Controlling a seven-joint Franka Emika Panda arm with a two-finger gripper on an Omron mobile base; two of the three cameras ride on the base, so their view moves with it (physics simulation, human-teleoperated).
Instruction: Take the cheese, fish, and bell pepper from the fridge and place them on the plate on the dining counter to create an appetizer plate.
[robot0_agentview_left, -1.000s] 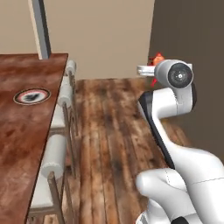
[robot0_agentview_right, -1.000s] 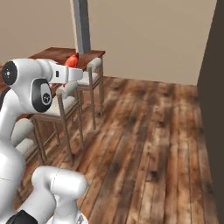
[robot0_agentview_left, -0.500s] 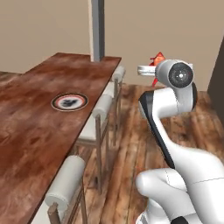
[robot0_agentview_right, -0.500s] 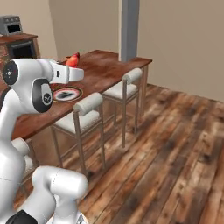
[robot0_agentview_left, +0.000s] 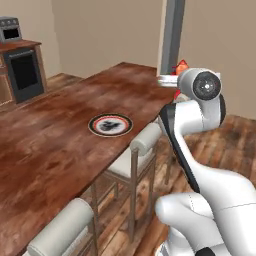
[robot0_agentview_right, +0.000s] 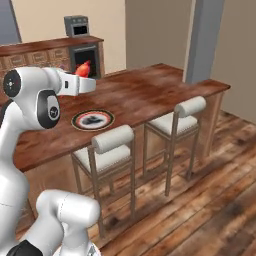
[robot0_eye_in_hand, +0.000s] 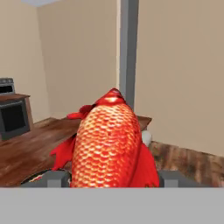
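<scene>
Fish: I see the fish (robot0_eye_in_hand: 109, 140) clamped between the gripper's two fingers, red-orange and scaly, standing up from the jaws in my hand view; it pokes up red above the hand in the left base view (robot0_agentview_left: 180, 66) and the right base view (robot0_agentview_right: 83, 68).
Gripper: my gripper (robot0_eye_in_hand: 111, 178) is closed on the fish, one finger (robot0_eye_in_hand: 52, 178) on each side of its body, held high at the counter's edge.
Plate: the plate (robot0_agentview_left: 110, 124) lies flat on the counter, dark rim and patterned centre, well apart from the fish and lower (robot0_agentview_right: 93, 119).
Counter: the counter (robot0_agentview_left: 45, 140) runs long and glossy brown, from near left to the far pillar (robot0_agentview_left: 172, 35).
Stools: three white-cushioned stools (robot0_agentview_right: 110, 150) stand tucked along its near side.
Oven: a dark oven (robot0_agentview_left: 22, 72) sits against the far left wall.
</scene>
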